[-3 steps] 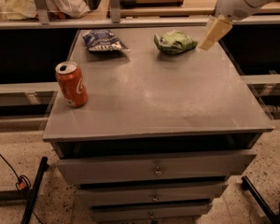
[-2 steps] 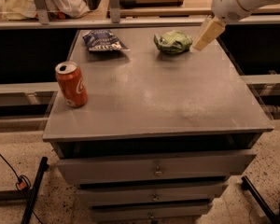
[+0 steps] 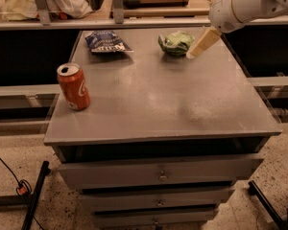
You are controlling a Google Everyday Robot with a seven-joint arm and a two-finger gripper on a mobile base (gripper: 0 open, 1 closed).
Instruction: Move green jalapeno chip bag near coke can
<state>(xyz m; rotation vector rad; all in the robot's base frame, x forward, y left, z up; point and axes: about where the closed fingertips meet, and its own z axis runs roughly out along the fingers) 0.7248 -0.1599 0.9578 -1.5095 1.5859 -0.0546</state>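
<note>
The green jalapeno chip bag [image 3: 176, 43] lies crumpled at the back of the grey cabinet top [image 3: 158, 99], right of centre. The coke can [image 3: 73, 86] stands upright near the front left edge, far from the bag. My gripper [image 3: 198, 48] hangs on the white arm [image 3: 240, 4] coming in from the upper right. Its beige tip is just right of the bag, well above the surface, and I cannot tell whether it touches the bag. It holds nothing that I can see.
A dark blue chip bag [image 3: 105, 41] lies at the back left of the top. A shelf rail [image 3: 134, 22] with clutter runs behind the cabinet. Drawers [image 3: 158, 174] sit below the front edge. Black stand legs [image 3: 33, 195] are on the floor at left.
The gripper has moved left and down, closing in on the right side of the green bag. The bag, the can and the blue bag have not moved.
</note>
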